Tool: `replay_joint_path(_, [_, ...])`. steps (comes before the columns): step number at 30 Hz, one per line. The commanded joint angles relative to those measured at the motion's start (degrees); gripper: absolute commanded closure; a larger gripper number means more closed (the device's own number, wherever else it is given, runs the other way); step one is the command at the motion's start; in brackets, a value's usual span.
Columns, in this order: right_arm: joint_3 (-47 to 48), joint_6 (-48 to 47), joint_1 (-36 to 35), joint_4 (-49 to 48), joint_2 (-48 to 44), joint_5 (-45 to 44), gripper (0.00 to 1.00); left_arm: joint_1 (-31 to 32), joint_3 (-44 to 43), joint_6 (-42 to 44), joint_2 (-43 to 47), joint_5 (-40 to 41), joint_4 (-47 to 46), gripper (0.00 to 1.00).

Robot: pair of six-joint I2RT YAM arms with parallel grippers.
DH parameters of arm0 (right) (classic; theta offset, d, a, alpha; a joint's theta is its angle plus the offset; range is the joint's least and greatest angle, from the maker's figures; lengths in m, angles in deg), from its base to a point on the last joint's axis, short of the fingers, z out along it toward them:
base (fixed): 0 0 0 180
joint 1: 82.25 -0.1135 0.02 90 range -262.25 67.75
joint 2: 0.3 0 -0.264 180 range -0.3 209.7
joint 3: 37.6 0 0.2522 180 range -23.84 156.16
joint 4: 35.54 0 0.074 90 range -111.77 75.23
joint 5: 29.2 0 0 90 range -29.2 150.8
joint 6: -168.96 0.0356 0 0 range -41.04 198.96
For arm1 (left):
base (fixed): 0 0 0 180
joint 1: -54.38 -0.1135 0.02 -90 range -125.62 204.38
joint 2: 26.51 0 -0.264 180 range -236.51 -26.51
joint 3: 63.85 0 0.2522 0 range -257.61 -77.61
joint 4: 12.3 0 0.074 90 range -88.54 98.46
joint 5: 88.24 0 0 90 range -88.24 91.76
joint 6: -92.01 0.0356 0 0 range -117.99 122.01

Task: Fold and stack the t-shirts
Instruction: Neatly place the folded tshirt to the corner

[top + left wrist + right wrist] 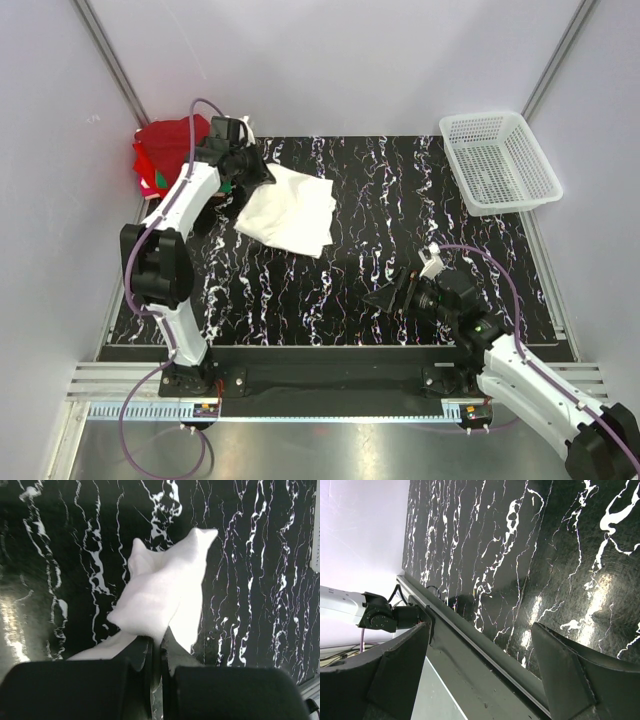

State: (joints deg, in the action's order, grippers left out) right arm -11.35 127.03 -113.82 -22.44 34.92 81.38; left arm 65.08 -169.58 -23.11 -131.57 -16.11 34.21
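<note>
While outside basket [500,165], t-shirt [290,212] in left hand [157,652].

White tee [290,210]: one. Red pile [165,145], green edge showing: one, layers uncountable. Basket [482,118]: one. Bench [400,200]: one. Claws: two, left claw [156,655] and right claw [480,640].

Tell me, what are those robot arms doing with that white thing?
They are folding t-shirts. The left arm has its jaws shut on an edge of the white t-shirt, which hangs roughly folded over the black table. A pile of red shirts sits at the far left corner. The right arm waits near the front edge with its jaws open, holding nothing. The white basket is at the far right.
</note>
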Motion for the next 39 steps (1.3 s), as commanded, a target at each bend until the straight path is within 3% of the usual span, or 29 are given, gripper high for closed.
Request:
replay_joint_path(1, [-0.2,0.2,-0.3,-2.8,0.5,-0.3,0.09,-1.0,-8.0,4.6,-1.8,1.2,4.6,1.00])
replay_joint_path(14, [-0.4,-0.1,-0.3,-4.3,2.6,0.3,0.09,-6.7,-29.6,7.8,-7.9,1.6,16.6,1.00])
replay_joint_path(24, [-0.3,-0.1,-0.3,-6.5,5.6,1.2,0.08,-10.6,-47.2,8.4,-11.8,-1.9,20.6,1.00])
replay_joint_path(39, [0.5,-0.3,-0.2,-9.7,11.7,2.8,0.08,-19.0,-50.0,2.9,-10.5,-9.0,13.7,0.95])
